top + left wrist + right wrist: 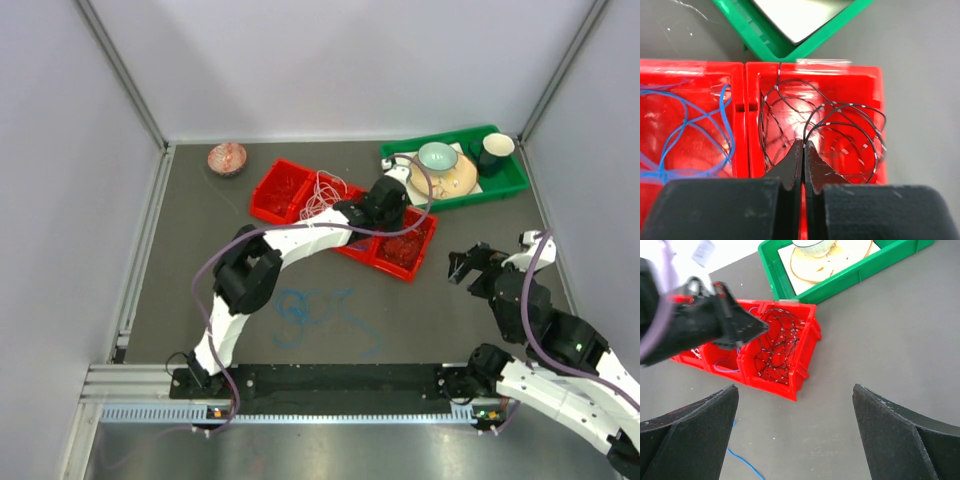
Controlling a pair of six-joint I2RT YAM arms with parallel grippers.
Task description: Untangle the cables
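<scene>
Cables (840, 130) — the black ones — coil right under and around the tips of the left gripper (802, 147). Its fingers are pressed together with no gap showing. One strand crosses just at the tips, but I cannot tell whether it is pinched between them or merely lies behind.

To do this step well, by my reading, the lift should be slow and straight up out of the compartment, so that a single loop comes free rather than the whole nest dragging along. If nothing is caught, the fingers would need to part, straddle one strand and close again.

The black loops fill an end compartment of the red tray (812, 70), spreading from the fingertips toward its far and right walls. Across the divider lie blue cables (700, 117), apart from the fingers. Just past the red tray's far rim is the corner of a green tray (765, 37).

The right gripper (794, 390) hangs over the table (890, 340), fingers wide apart and holding nothing, well apart from the red tray — it could steady the bundle while the left draws a strand out. From above, white cables (322, 188) spill over another compartment.
</scene>
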